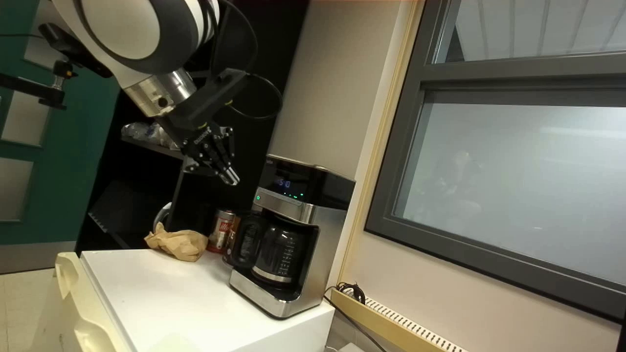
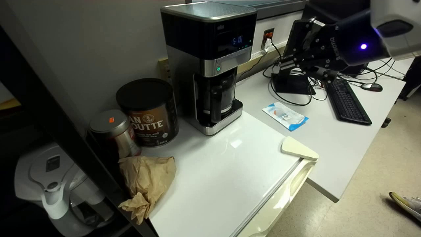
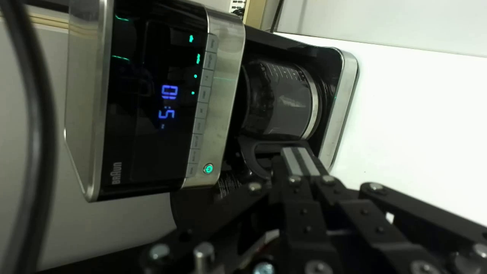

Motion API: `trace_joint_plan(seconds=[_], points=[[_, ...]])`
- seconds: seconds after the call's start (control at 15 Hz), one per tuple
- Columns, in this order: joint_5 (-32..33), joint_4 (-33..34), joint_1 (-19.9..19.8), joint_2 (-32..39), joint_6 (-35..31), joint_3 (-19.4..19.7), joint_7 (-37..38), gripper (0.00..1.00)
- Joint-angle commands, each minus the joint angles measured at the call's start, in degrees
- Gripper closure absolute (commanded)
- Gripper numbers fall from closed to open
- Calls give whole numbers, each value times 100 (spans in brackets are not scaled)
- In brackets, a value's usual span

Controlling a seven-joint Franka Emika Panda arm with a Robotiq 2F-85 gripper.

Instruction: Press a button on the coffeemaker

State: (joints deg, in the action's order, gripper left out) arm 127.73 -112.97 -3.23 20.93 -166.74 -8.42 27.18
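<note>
The coffeemaker (image 1: 328,244) stands upright on a white cabinet top, black above with a silver panel; it also shows in an exterior view (image 2: 187,33) and sideways in the wrist view (image 3: 148,156). Its clock reads 5:10. A round power button (image 3: 208,168) glows green at the end of a row of small grey buttons (image 3: 201,110). The dark glass carafe (image 3: 289,102) sits inside. My gripper (image 1: 232,177) is shut and empty, in the air in front of the machine and apart from it. In the wrist view its fingertips (image 3: 302,161) overlap the carafe handle.
A small red and silver can (image 1: 221,232), a large brown coffee can (image 2: 151,131) and a crumpled paper bag (image 2: 151,177) stand beside the coffeemaker. A desk with a keyboard (image 2: 349,102), cables and a packet (image 2: 285,116) adjoins the cabinet (image 1: 161,298). A wall is behind.
</note>
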Motion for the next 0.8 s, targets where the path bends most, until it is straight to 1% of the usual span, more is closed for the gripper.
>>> trace_joint_plan(seconds=[0.0, 0.33, 0.73], points=[[468, -570, -16, -463, 265, -96, 423, 100], [615, -896, 4, -675, 442, -91, 552, 100], [581, -1044, 12, -774, 566, -101, 520, 100]])
